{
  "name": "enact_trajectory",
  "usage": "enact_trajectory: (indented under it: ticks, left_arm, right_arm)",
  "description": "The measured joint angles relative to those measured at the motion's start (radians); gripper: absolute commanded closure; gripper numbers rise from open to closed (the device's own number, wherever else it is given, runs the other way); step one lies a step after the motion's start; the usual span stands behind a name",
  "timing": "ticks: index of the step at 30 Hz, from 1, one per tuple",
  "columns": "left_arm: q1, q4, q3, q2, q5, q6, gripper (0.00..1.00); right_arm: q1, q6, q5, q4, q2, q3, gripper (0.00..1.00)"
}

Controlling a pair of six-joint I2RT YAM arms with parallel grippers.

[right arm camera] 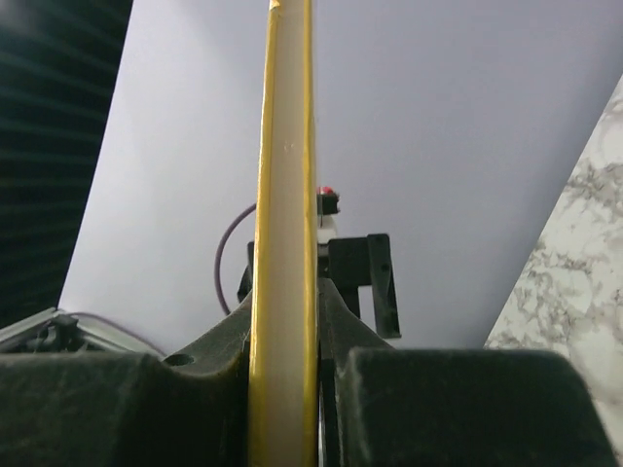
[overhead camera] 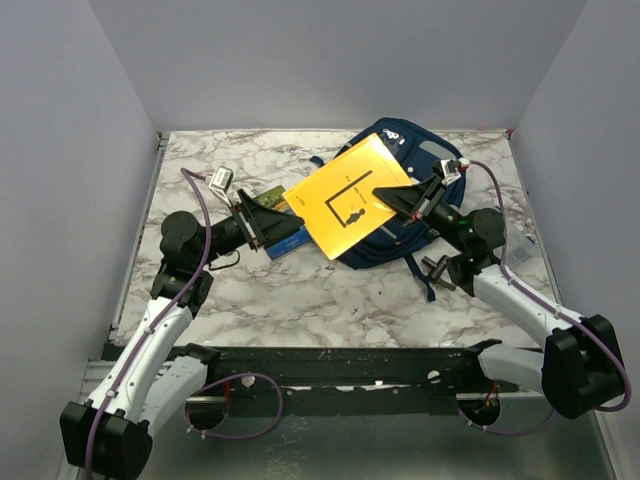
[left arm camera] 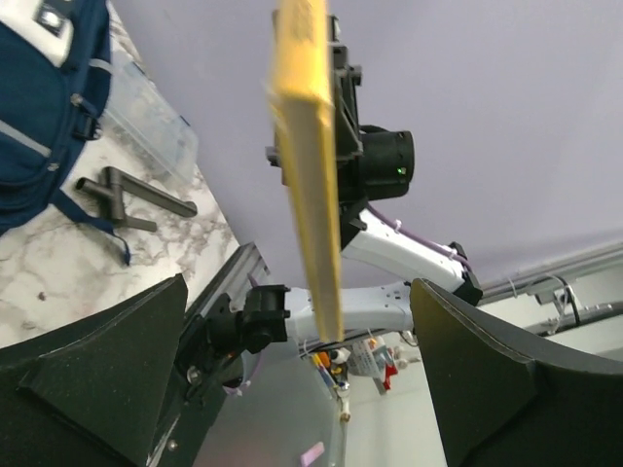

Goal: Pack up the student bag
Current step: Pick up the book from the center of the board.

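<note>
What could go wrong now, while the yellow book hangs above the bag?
1. Only the right tool clamps the yellow book, and only at one edge. The book may sag or slip out onto the student bag.
2. The open left tool has a finger on each side of the opposite edge. A sideways move could knock the book.

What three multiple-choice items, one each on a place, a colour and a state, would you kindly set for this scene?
1. Where is the yellow book?
A. Over the student bag
B. Flat on the bare table
C. Inside the bag

2. What colour is the student bag?
A. Red
B. Navy blue
C. Green

3. How is the left gripper?
A. Open
B. Shut on the book
C. Shut on a strap

Answers:
1. A, the top view shows the book covering the bag.
2. B, navy fabric shows around the book.
3. A, its fingers stand wide apart; the right gripper clamps the book.
</note>
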State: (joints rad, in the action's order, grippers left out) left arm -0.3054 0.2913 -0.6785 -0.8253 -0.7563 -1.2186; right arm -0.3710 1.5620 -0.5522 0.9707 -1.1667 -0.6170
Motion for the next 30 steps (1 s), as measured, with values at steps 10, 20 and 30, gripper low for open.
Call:
enact_trajectory:
  ticks: [10,20,30]
  left_arm:
    - [-0.154,0.116,-0.077,-0.189,0.131,-0.051,0.68]
    - [-0.159,0.111,-0.079,-0.212,0.175,0.003,1.00]
    - [0.042,-0.505,-0.251,-0.042,0.529,0.426,1.00]
  right_arm:
    - [-0.054,-0.070,0.165,-0.044,0.005,0.006,1.00]
    - [-0.080,-0.204,0.250,-0.239,0.093,0.024,0.37]
    - [-0.080,-0.757,0.356,-0.868,0.068,-0.216,0.34]
